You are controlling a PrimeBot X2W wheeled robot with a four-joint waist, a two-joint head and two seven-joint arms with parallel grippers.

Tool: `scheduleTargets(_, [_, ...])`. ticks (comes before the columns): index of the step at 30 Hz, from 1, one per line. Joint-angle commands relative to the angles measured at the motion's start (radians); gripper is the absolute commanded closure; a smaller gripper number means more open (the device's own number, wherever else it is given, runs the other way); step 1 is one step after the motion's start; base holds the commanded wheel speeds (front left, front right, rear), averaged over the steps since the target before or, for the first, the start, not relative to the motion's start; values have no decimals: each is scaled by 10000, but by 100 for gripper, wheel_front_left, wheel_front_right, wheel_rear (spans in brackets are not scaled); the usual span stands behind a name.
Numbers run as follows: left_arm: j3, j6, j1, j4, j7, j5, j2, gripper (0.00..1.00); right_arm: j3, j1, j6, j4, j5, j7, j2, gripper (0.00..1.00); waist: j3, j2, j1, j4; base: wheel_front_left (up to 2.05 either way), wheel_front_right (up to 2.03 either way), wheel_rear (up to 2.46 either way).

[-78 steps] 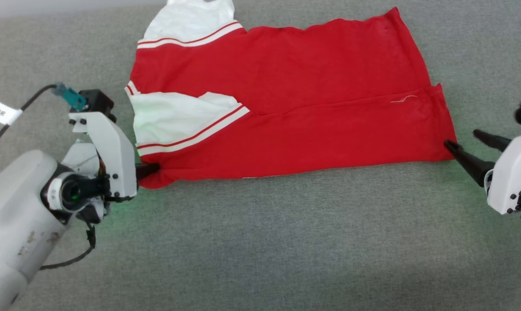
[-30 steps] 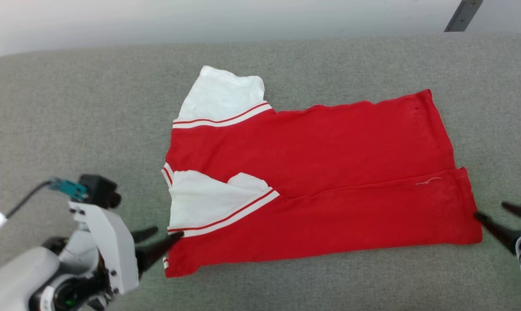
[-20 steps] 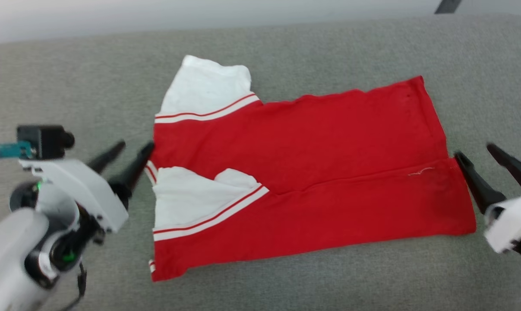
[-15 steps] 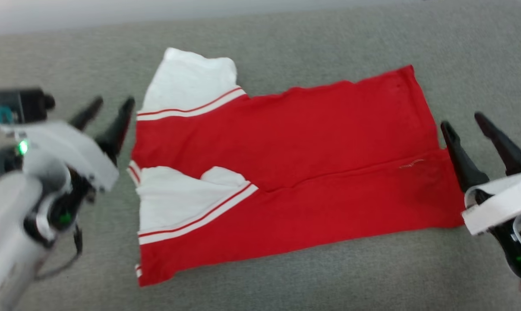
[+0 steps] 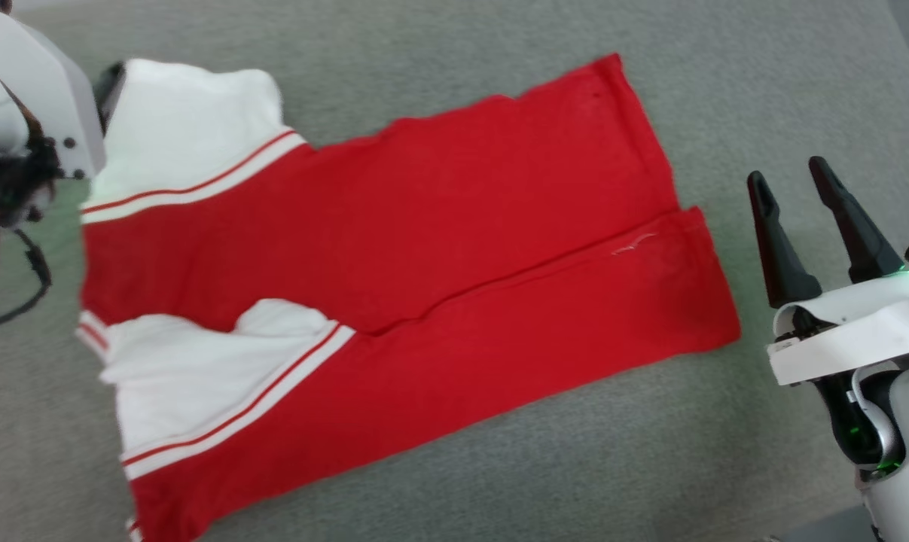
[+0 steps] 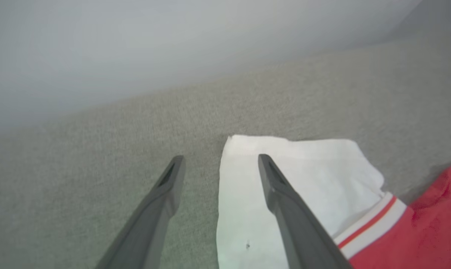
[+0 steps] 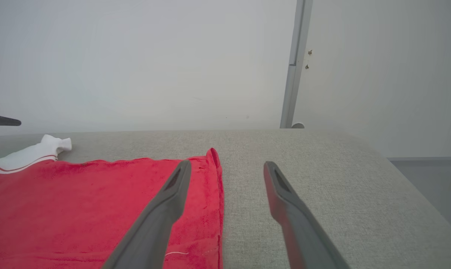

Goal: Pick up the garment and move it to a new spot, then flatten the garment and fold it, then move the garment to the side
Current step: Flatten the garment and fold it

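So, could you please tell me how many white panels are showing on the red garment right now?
2. One white panel lies at the garment's upper-left end in the head view; the other sits at its lower left. Folded layers may hide more.

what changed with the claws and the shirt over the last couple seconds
Both claws left the garment's near corners and moved forward: the left claw now stands open over the edge of the far white sleeve, the right claw open beside the red hem. The garment stayed folded flat on the grey cushion; its tilt in the head view is camera motion.
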Motion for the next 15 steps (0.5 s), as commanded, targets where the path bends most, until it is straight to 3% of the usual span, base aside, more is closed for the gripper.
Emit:
scheduleTargets(1, [-172,-139,-312,370,736,-18,-24,0,108,-127,-16,17,52,-94,89,0,502,0,0,-651,0,0,0])
scheduleTargets(6, [-437,-526,-1054,1266,2752,-287,-63,0,424,-191,-16,-35,135,-155,152,0,769,0,0,-1016,0,0,0])
scheduleTargets(13, [-752,-742,-1674,1993,3785,-106,-107,2,603,-351,-16,-249,325,-62,-115,0,1009,0,0,-1216,0,0,0])
scheduleTargets(15, [-813,-981,-1648,2061,4010,-211,-215,66,635,-447,-16,-310,367,39,-223,0,1033,0,0,-1165,0,0,0])
